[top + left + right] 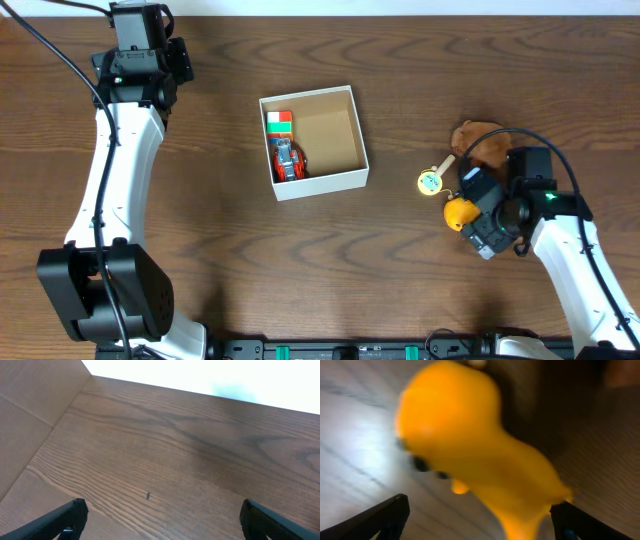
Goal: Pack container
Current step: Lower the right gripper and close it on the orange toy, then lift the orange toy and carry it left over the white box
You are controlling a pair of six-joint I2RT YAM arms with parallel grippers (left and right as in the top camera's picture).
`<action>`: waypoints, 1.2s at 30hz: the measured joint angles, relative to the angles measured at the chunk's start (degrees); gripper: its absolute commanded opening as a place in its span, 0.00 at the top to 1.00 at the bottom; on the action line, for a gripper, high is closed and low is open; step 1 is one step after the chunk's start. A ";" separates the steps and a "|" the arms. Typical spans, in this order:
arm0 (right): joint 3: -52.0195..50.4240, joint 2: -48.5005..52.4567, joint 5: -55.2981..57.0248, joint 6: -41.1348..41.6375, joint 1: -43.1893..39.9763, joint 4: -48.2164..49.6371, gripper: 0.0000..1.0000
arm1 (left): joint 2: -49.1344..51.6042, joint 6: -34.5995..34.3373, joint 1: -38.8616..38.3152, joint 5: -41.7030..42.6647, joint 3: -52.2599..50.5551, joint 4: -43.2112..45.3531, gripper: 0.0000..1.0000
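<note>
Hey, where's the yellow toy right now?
Overhead view, right side of the table: the yellow toy sits between the open fingers of the right gripper, just below-right of the round lollipop-shaped toy.

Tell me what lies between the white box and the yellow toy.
A small round toy on a pale stick, nearer the yellow toy than the box. The overhead view shows it.

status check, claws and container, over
Left claw open, nothing in it. Right claw open, straddling yellow toy. Container holds toys at one side, room left. Small round toy lies near the path.
</note>
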 measured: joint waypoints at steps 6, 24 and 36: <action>-0.02 0.17 0.00 0.00 -1.09 1.77 0.03 | 0.00 0.00 0.00 0.00 0.00 0.00 0.02; -0.04 9.77 -5.77 -0.52 -1.51 5.60 0.62 | 0.00 0.00 0.00 -0.02 0.00 0.00 0.02; 5.84 10.10 -6.62 2.34 -0.11 5.84 0.99 | 0.00 0.00 0.00 0.00 0.00 0.00 0.02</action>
